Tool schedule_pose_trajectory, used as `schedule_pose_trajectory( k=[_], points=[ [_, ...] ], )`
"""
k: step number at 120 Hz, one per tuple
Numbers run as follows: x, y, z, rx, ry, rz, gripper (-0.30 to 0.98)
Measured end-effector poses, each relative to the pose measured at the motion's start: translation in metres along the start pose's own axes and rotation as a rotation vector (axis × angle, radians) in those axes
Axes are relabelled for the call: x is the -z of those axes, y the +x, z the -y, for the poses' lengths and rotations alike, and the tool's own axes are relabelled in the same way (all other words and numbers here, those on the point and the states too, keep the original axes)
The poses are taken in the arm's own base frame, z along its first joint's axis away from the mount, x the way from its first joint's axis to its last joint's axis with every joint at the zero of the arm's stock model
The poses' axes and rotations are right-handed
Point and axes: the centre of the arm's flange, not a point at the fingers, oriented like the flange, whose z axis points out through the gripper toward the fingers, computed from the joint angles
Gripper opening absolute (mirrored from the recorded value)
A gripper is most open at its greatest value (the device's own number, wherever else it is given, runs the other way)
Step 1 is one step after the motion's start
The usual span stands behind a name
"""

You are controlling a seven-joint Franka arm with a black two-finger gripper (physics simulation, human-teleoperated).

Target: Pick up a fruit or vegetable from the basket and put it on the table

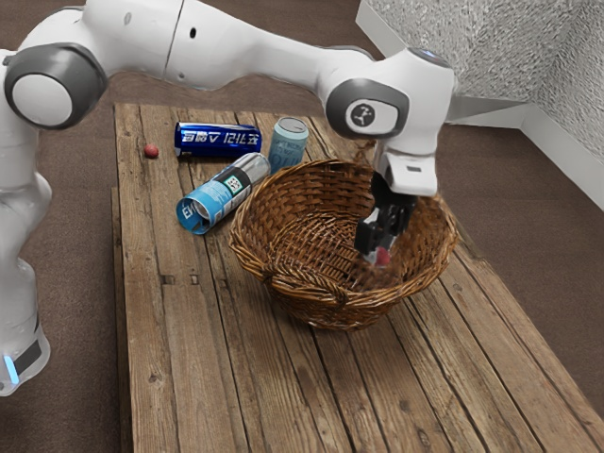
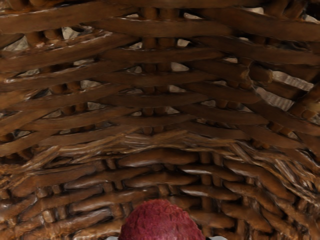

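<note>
Claw (image 1: 377, 251): parted only as wide as the red fruit (image 2: 161, 222), gripping it from both sides
Fruit: between the fingers, inside the basket (image 1: 343, 299)
Standing can (image 1: 288, 146): near the basket, on the table (image 1: 179, 377)
Red ball (image 1: 151, 151): near the dark blue can (image 1: 217, 140), which lies flat

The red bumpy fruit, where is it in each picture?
Exterior view: the red fruit is at the tips of the gripper, over the basket's inside.
Wrist view: the big bumpy red dome just under the hand, before brown weave.
Shared landmark: the woven basket.
</note>
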Motion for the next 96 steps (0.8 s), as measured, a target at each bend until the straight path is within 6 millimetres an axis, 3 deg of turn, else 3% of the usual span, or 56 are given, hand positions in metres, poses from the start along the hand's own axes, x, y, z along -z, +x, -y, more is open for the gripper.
schedule_pose_trajectory(
  k=[20, 30, 38, 52, 61, 74, 96],
  points=[
    [0.059, -0.047, -0.020, 0.018, 0.026, -0.037, 0.16],
    [0.077, -0.055, -0.031, 0.013, 0.032, -0.047, 0.16],
    [0.096, -0.038, -0.058, -0.046, 0.052, -0.060, 0.16],
    [0.136, 0.020, -0.141, -0.227, 0.100, -0.099, 0.15],
    [0.151, 0.040, -0.184, -0.307, 0.107, -0.110, 0.16],
    [0.147, 0.062, -0.231, -0.388, 0.089, -0.094, 0.16],
    [0.071, 0.116, -0.311, -0.541, -0.006, 0.000, 0.13]
  ],
)
